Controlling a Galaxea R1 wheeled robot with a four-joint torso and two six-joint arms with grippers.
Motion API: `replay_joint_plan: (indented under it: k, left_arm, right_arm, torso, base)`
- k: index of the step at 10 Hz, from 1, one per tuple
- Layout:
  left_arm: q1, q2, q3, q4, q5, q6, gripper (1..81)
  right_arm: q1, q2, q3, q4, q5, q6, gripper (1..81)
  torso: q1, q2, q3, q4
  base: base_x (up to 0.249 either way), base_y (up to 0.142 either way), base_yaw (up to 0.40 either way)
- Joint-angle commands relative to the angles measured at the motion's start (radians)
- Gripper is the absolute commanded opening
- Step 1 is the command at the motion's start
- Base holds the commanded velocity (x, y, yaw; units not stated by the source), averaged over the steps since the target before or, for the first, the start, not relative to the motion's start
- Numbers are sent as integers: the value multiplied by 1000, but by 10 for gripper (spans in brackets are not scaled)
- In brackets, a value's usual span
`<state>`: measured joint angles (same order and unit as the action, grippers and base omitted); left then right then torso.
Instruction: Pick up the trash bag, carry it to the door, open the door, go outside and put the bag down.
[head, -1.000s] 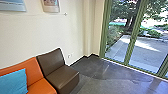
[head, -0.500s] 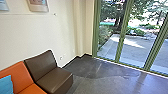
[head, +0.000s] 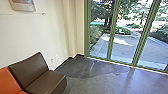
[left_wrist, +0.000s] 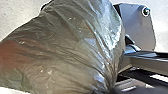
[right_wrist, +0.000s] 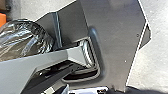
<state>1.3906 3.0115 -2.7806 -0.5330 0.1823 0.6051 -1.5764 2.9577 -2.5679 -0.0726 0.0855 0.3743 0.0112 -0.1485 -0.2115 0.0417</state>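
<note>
In the left wrist view the grey, see-through trash bag (left_wrist: 62, 50) hangs full, its folds drawn together toward a neck where my left gripper (left_wrist: 107, 90) is shut on it. Something reddish shows through the plastic. The right wrist view also catches the shiny bag (right_wrist: 25, 37), beyond a jointed bar of the robot. Glass panels in green frames (head: 112, 32) stand ahead on the right of the head view; which of them is the door I cannot tell. The state of my right gripper cannot be made out.
A brown seat (head: 46, 81) and an orange seat (head: 8, 81) stand along the cream wall (head: 32, 37) at the left. Grey floor (head: 100, 80) stretches up to the glass. Outside lie sunlit paving (head: 125, 50), bushes and trees.
The head camera has turned to the right: the seats have slid leftward in the picture, the blue cushion has left it, and more of the glass front shows.
</note>
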Motion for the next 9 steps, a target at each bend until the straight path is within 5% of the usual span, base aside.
replay_joint_plan:
  k: [1, 9]
  left_arm:
    - [-57, -5, -4, 12, 72, 7, 10]
    - [-57, -3, -5, 13, 72, 7, 10]
  right_arm:
    - [29, 2, 5, -7, -55, -3, 811]
    - [18, 2, 5, -9, -53, -3, 811]
  torso:
    - [0, 0, 0, 0]
    - [0, 0, 0, 0]
  base:
    - [0, 0, -258]
    - [0, 0, -258]
